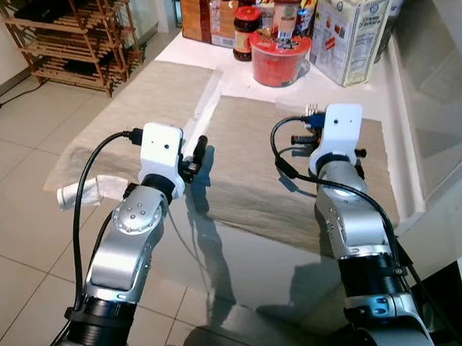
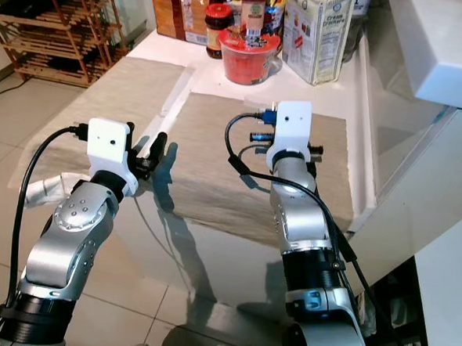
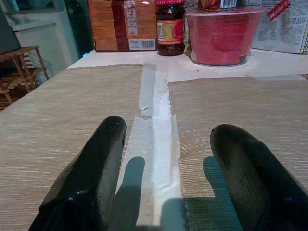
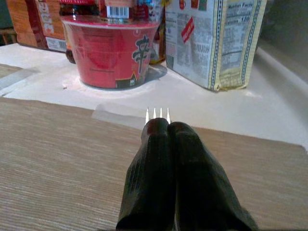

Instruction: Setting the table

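**Fork pinched in the right hand above the right placemat**

A white table is running away from the robot over a tiled floor, with a wooden rack standing at ten o'clock and two beige placemats lying side by side, a bare taped strip showing between them. At twelve o'clock a red noodle cup, a dark jar and a printed carton are crowding the far edge.

The right hand is hovering over the right placemat, its fingers pressed together on a fork, whose tines are poking out towards the noodle cup. The left hand is hanging wide apart and empty above the gap between the mats, the left placemat lying at its nine o'clock.

The fork is looking stiff, light and smooth metal, so it is likely to slip or swivel in a two-finger pinch; gripping mid-handle should be steadying it.

The right wrist view is showing the tines, while the head views are hiding most of the fork behind the wrist camera housing. The head views are giving the whole layout of mats and arms
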{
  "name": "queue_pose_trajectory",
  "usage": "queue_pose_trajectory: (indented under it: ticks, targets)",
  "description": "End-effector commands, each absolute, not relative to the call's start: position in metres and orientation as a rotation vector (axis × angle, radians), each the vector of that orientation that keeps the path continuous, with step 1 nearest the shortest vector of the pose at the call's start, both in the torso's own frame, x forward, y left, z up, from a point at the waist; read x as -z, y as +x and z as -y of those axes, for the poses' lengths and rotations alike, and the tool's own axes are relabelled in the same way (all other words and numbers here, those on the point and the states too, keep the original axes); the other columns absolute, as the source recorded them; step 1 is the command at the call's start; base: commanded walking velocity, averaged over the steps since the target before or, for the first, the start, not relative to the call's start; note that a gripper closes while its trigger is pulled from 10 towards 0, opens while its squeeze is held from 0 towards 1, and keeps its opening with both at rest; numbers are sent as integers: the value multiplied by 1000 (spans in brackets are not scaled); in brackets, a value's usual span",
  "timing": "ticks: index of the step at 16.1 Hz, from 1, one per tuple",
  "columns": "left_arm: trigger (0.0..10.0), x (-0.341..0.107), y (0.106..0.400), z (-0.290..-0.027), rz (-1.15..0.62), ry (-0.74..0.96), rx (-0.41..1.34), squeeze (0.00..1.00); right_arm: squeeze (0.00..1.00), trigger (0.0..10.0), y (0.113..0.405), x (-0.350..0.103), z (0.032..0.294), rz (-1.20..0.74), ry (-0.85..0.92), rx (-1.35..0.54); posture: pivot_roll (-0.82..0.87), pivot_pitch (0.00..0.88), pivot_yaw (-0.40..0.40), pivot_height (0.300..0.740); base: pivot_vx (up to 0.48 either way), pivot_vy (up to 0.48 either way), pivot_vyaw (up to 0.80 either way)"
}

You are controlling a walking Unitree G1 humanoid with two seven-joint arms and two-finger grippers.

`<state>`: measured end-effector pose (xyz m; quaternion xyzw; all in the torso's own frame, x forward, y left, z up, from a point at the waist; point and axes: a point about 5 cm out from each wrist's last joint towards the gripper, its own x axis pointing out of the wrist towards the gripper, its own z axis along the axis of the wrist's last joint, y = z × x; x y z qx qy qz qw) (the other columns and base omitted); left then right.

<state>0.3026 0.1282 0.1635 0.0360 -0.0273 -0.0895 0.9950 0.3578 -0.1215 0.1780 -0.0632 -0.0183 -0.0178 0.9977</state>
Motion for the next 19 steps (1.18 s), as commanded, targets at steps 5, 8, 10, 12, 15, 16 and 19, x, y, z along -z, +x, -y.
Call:
queue_pose_trajectory:
  ticks: [5, 8, 10, 12, 15, 16, 19]
  targets:
    - [10000, -162, 303, -129, 49, 88, 185, 0, 0, 0, 355, -193, 121, 138, -173, 39, 30, 50, 58, 740, 0, 0, 0]
    - [10000, -159, 303, -135, 60, 151, 200, 0, 0, 10000, 331, -201, 126, 287, -251, 11, 18, 46, 57, 740, 0, 0, 0]
    - [10000, -158, 304, -136, 58, 153, 205, 0, 0, 10000, 313, -196, 131, 313, -272, 1, -3, 45, 58, 740, 0, 0, 0]
    - [10000, -158, 307, -135, 68, 165, 219, 0, 0, 10000, 285, -186, 134, 323, -265, -24, -25, 42, 58, 740, 0, 0, 0]
    - [10000, -164, 317, -136, 94, 163, 223, 0, 0, 10000, 244, -170, 136, 331, -292, -82, -50, 36, 59, 740, 0, 0, 0]
    - [10000, -165, 318, -135, 97, 161, 225, 0, 0, 10000, 239, -167, 138, 320, -301, -81, -50, 36, 59, 740, 0, 0, 0]
    - [10000, -168, 324, -130, 128, 146, 258, 0, 0, 10000, 219, -149, 155, 232, -320, -38, -75, 37, 62, 740, 0, 0, 0]
